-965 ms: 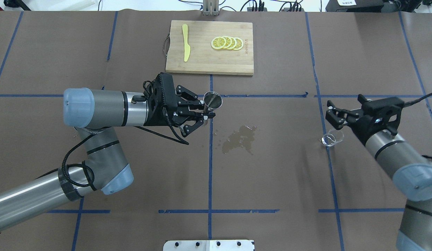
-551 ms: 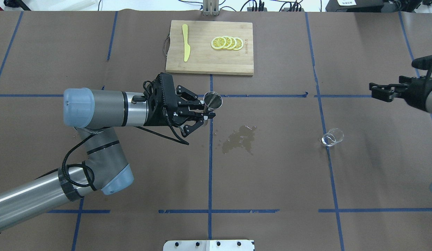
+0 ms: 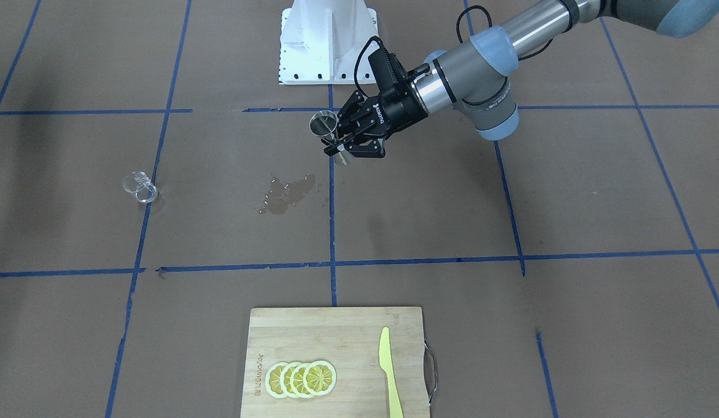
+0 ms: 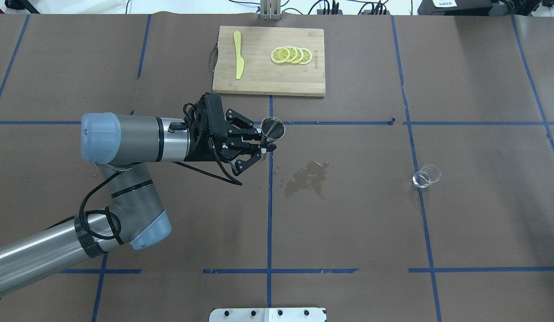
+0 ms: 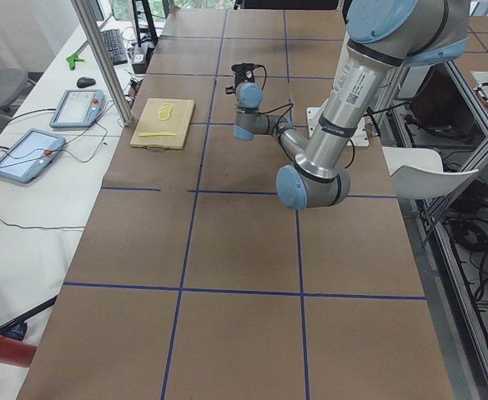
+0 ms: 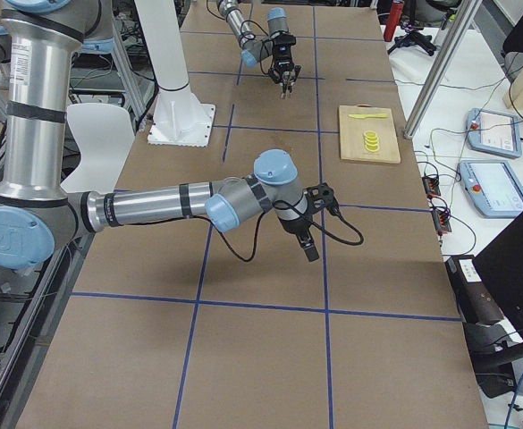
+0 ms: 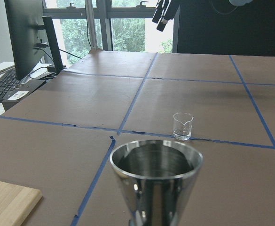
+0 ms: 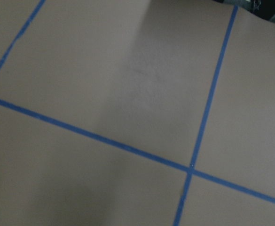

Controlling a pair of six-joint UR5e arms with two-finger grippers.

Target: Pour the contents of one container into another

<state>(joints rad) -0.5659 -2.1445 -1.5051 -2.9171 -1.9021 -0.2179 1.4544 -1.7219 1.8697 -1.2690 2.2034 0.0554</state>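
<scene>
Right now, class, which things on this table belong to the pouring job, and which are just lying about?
Belong to the job: glass cup, standing alone; steel jigger, held by the left gripper.

Lying about: cutting board, lemon slices, yellow knife, wet patch.

text | cutting board [image 3: 347, 337]: burnt stamp, unreadable; left tool [image 3: 333, 145]: white lettering, too small to read

The spill [image 4: 306, 178] lies between jigger [image 4: 272, 129] (to its left, raised) and glass cup [image 4: 426, 175].
</scene>
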